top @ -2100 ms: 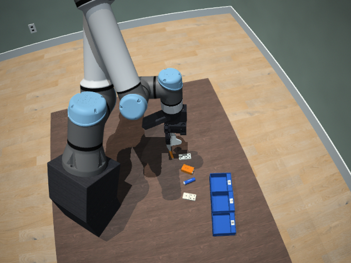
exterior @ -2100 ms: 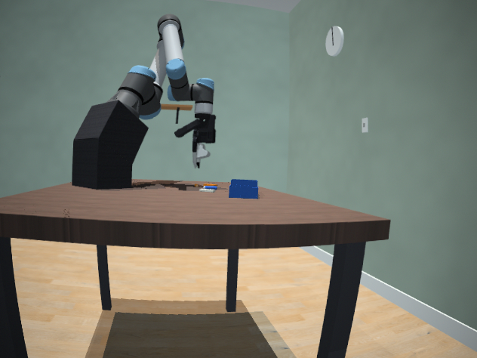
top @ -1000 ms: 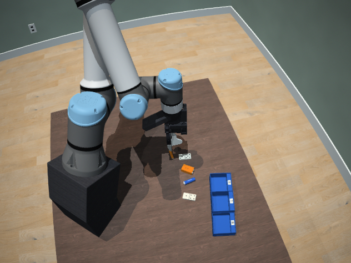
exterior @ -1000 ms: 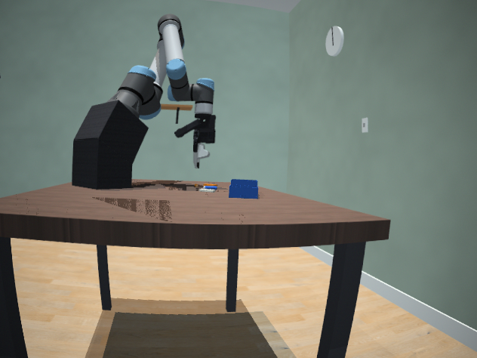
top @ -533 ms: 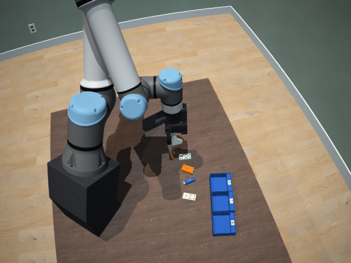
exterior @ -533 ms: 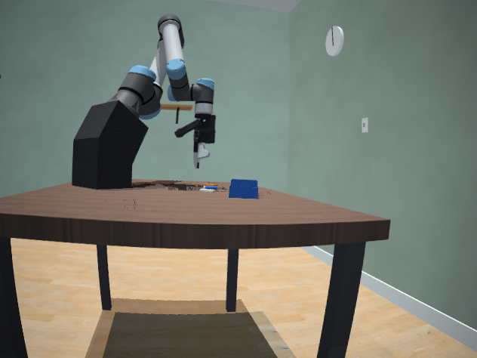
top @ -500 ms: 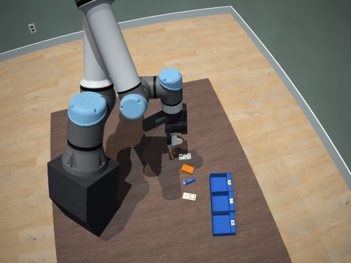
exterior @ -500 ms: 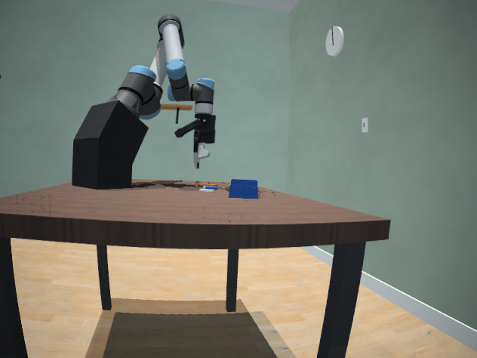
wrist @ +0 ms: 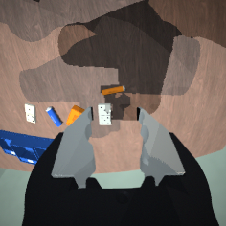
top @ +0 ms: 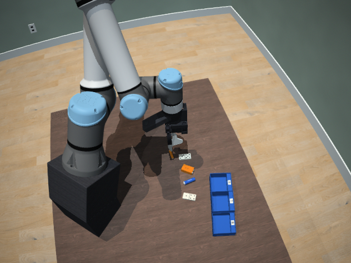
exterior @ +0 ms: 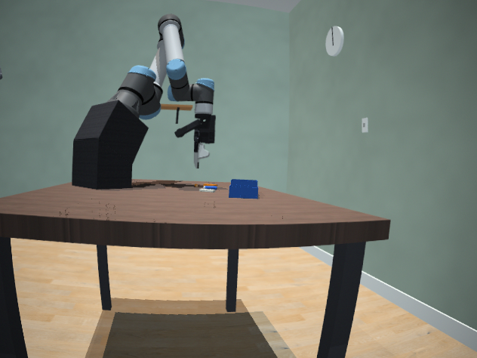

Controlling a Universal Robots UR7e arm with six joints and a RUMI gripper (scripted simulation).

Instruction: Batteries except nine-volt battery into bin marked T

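Note:
My gripper (top: 173, 145) (exterior: 197, 163) (wrist: 114, 107) hangs well above the table, fingers partly apart with nothing between them. Below it lies a small orange cylindrical battery (top: 171, 155), which the wrist view shows just beyond the fingertips. A blue cylindrical battery (top: 189, 181) (wrist: 54, 116) lies nearer the bins. An orange nine-volt battery (top: 187, 168) (wrist: 75, 115) lies between the two. Three joined blue bins (top: 222, 203) stand upright in a row at the right, each with a small white label too small to read.
Two white dominoes lie among the batteries, one (top: 184, 156) right beside the orange cylindrical battery and one (top: 189, 196) near the bins. The robot's black base (top: 82, 186) stands at the left of the table. The bins show low in the wrist view (wrist: 19, 147).

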